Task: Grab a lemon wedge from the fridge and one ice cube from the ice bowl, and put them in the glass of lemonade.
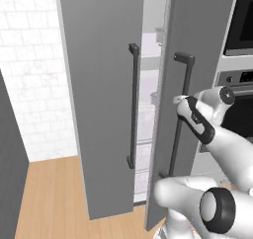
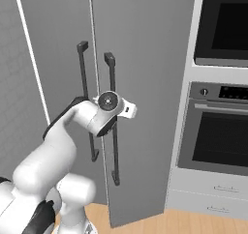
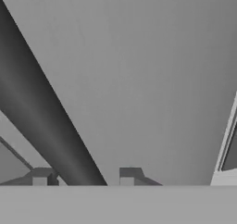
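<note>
The fridge (image 1: 101, 109) stands with only its right grey door ajar, and white shelves (image 1: 147, 117) show through the gap between the doors. My gripper (image 3: 84, 174) is at the right door's dark bar handle (image 3: 51, 126). The bar runs between my two fingertips (image 3: 129, 174), which stand apart on either side of it with a gap on the right. In the left base view the gripper (image 1: 180, 100) sits against that handle (image 1: 186, 80) at mid height. From the right base view the wrist covers the same handle (image 2: 113, 146). The lemon wedge, the ice bowl and the glass of lemonade are out of view.
A built-in oven stack (image 2: 218, 136) with drawers (image 2: 213, 199) below stands right of the fridge. The open right door (image 1: 94, 45) swings out over the wood floor (image 1: 49, 198). A white tiled wall (image 1: 29, 85) and a dark panel (image 1: 9, 164) lie left.
</note>
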Motion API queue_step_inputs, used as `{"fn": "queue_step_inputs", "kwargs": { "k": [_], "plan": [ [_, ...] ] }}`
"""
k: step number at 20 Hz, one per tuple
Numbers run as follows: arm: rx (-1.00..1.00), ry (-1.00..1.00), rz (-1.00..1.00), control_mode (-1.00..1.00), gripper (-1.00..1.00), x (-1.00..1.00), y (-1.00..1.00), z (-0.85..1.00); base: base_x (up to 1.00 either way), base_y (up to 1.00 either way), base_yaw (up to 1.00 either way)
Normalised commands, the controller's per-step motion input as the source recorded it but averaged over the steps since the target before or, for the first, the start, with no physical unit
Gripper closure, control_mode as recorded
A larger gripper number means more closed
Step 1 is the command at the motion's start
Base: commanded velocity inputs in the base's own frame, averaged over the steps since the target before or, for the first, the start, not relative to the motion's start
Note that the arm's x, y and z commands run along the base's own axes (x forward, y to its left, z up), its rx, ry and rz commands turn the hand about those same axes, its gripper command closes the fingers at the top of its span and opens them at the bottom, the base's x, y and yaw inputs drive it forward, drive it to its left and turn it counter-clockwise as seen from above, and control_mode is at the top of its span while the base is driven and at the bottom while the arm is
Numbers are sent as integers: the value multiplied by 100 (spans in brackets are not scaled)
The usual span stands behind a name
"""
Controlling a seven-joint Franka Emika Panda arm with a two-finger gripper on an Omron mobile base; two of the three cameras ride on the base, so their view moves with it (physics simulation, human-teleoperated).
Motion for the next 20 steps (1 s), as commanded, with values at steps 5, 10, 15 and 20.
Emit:
{"fn": "queue_step_inputs", "kwargs": {
  "k": [5,10,15,20],
  "plan": [
    [11,0,-14,-100,100,-40,-98,0,0,0,0],
    [14,-3,-17,-100,100,-63,-100,0,0,0,0],
    [9,-2,-16,-100,-100,-61,-81,0,0,0,0],
    [9,-16,-4,-100,-100,-65,-31,9,0,0,0]
  ]
}}
